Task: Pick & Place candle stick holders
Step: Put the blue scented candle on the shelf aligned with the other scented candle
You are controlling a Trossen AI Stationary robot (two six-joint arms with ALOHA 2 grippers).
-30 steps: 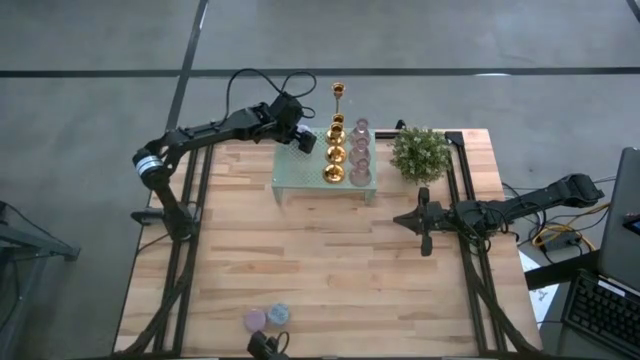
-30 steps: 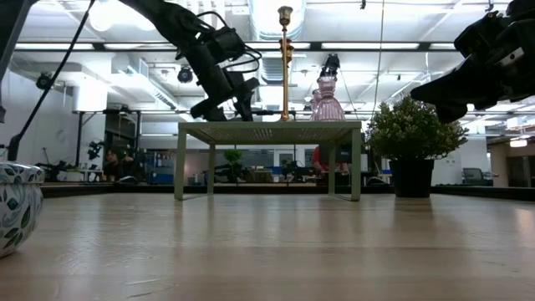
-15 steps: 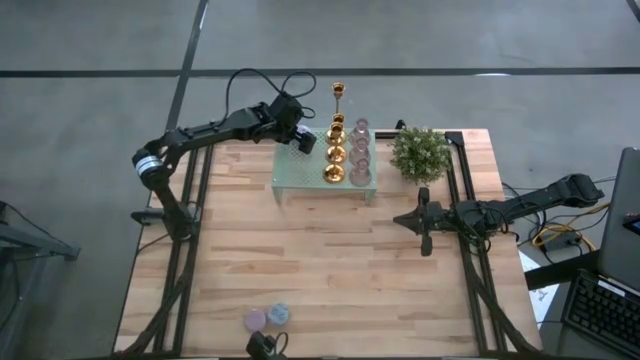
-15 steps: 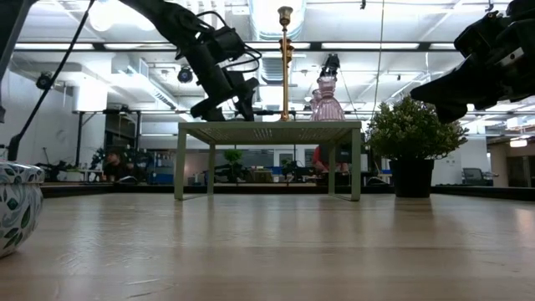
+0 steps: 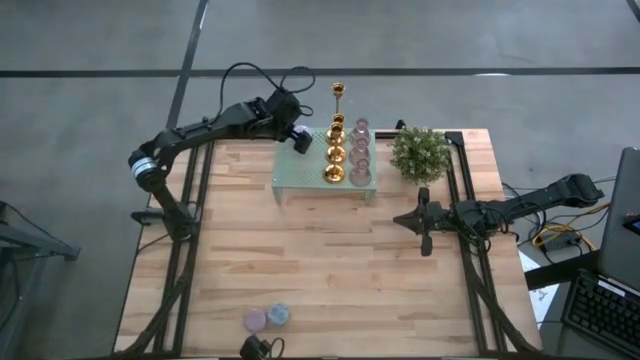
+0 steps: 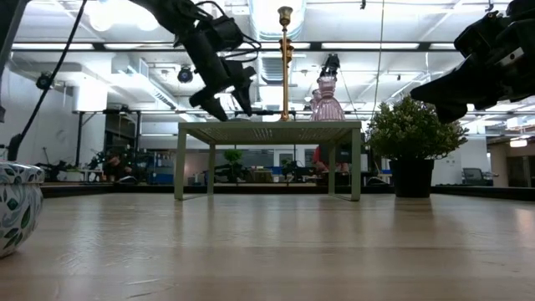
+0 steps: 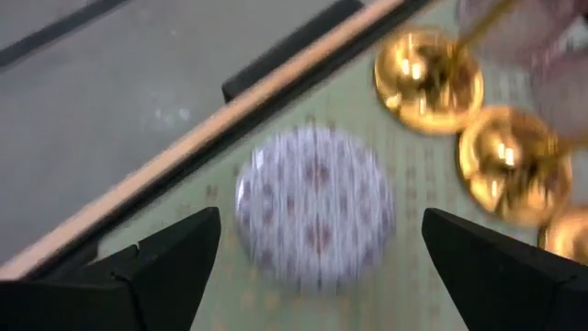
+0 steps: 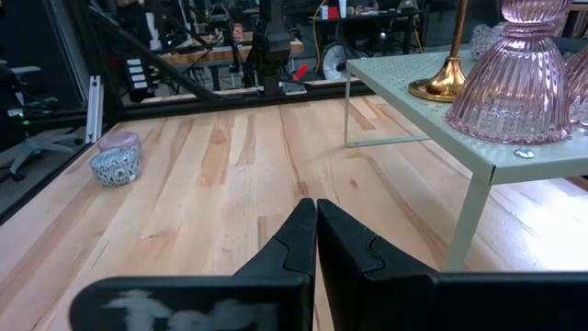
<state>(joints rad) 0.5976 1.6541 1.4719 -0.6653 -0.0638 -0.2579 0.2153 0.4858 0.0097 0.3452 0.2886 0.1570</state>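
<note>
Lilac patterned holder [image 7: 314, 204] is sitting on the green stand [image 5: 300, 172], directly beneath the released left pincer [image 7: 317, 253]. Gold holders [image 7: 464, 124] are standing just beside — any sideways drift risks toppling them. Right pincer [image 8: 315, 241] is waiting clenched, well apart.

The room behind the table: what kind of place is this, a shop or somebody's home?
Neither, most likely: it looks like a robotics lab or workshop. Exposed ducts and strip lights run overhead, workbenches with equipment fill the background, and two robot arms work a wooden table on a bare concrete floor.
</note>
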